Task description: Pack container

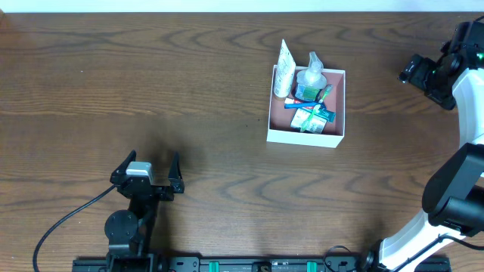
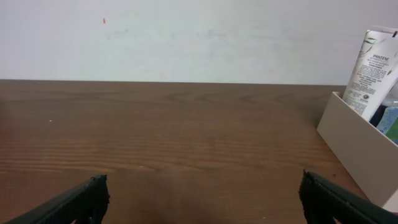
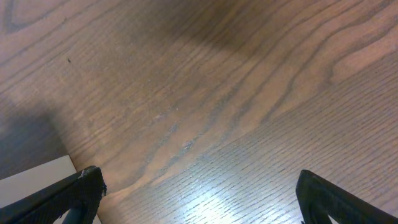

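container: container (image 1: 304, 137) on the surface's far-right part, toiletries inside, Pantene tube (image 1: 284, 69) leaning over its far-left corner
claws: left claw (image 1: 153, 160) and right claw (image 1: 412, 69) both released, empty
step: looks packed; I'd back off wide of that tube

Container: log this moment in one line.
container: toiletries inside | left fingers: open, empty, away | right fingers: open, empty, away

Brown, white and pink
The counter (image 1: 151, 83) is dark brown woodgrain; the container (image 1: 305, 137) white outside, pink inside; its tube (image 1: 284, 69) white.
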Action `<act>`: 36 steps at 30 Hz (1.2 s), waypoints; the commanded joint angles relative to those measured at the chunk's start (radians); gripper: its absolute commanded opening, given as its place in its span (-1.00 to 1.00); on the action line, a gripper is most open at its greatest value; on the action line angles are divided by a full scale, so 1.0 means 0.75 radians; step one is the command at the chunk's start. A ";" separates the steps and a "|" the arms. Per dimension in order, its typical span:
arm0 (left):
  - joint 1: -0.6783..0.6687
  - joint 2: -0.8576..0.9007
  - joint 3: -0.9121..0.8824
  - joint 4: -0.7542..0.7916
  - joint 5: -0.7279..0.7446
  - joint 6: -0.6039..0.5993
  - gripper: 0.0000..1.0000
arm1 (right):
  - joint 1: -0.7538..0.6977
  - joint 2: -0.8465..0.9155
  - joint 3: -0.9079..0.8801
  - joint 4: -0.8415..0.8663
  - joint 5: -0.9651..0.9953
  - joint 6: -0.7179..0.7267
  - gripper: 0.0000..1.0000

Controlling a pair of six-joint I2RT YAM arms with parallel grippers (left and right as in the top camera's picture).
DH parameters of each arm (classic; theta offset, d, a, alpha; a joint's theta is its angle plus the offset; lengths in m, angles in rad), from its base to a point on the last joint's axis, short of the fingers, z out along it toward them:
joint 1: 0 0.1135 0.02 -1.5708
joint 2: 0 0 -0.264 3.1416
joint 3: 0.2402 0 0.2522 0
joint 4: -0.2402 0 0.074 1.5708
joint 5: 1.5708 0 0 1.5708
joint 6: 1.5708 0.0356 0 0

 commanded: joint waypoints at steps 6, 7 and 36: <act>0.007 -0.009 -0.023 -0.045 0.019 0.008 0.96 | 0.022 -0.090 -0.016 -0.001 0.005 0.013 0.98; 0.007 -0.009 -0.023 -0.045 0.019 0.008 0.96 | 0.043 -0.137 -0.032 -0.001 0.005 0.013 0.98; 0.007 -0.009 -0.023 -0.045 0.019 0.008 0.96 | 0.367 -2.211 -1.812 0.828 0.040 -0.017 0.98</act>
